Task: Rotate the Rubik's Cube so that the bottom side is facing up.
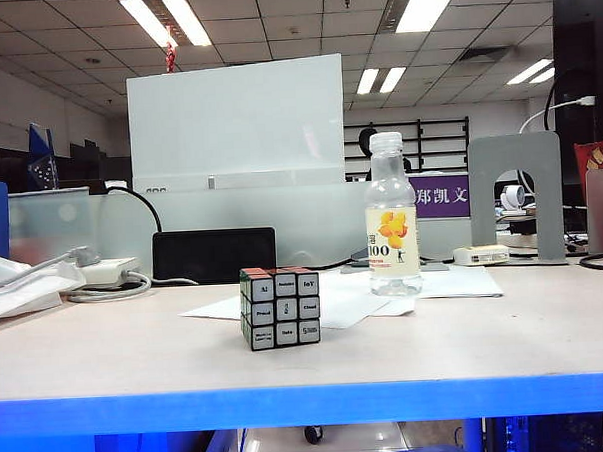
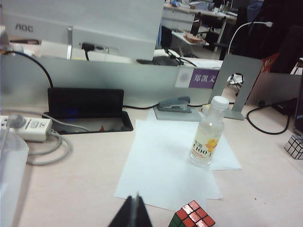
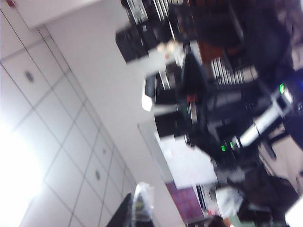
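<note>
A small black-framed Rubik's Cube stands on the pale tabletop near its front edge, beside a sheet of white paper and left of a clear plastic drink bottle; its near face is white tiles with black printed words and its top is red. Both tools are pressed together on nothing. The left gripper hangs above the table close to the cube, and the right gripper points across the room.

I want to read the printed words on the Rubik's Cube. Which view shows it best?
The exterior view: the Rubik's Cube stands whole on the table, one lettered grey face toward the camera. The left wrist view catches only its red top at the frame edge, beside the shut left gripper. The right wrist view, aimed across the room, shows none of it.
</note>
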`<control>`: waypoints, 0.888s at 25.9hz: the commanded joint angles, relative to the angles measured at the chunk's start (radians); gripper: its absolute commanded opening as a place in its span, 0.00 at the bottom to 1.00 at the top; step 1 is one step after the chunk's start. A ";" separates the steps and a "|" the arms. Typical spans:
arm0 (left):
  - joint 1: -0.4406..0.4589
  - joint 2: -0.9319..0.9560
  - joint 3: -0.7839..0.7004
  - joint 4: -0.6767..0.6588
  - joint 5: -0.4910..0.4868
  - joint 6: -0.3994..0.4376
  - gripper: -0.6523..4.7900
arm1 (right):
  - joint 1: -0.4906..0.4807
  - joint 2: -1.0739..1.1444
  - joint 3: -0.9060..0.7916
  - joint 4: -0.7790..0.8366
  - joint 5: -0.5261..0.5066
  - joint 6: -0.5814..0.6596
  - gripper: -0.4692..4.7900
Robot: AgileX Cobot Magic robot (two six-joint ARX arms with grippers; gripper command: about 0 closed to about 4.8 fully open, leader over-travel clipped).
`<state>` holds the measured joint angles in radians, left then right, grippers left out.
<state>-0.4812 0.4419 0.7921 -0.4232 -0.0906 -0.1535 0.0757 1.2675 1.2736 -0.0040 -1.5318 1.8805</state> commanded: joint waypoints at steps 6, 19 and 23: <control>-0.002 -0.146 0.001 -0.063 0.001 -0.007 0.11 | 0.000 -0.001 0.003 0.013 0.072 -0.008 0.11; -0.002 -0.419 -0.176 -0.167 -0.034 0.023 0.11 | 0.000 -0.051 0.003 0.194 0.417 -0.533 0.11; -0.002 -0.439 -0.212 -0.148 -0.028 0.022 0.11 | -0.005 -0.151 0.003 0.073 0.587 -0.832 0.11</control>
<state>-0.4828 0.0048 0.5812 -0.5987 -0.1158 -0.1314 0.0753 1.1347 1.2747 0.1429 -1.0225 1.1763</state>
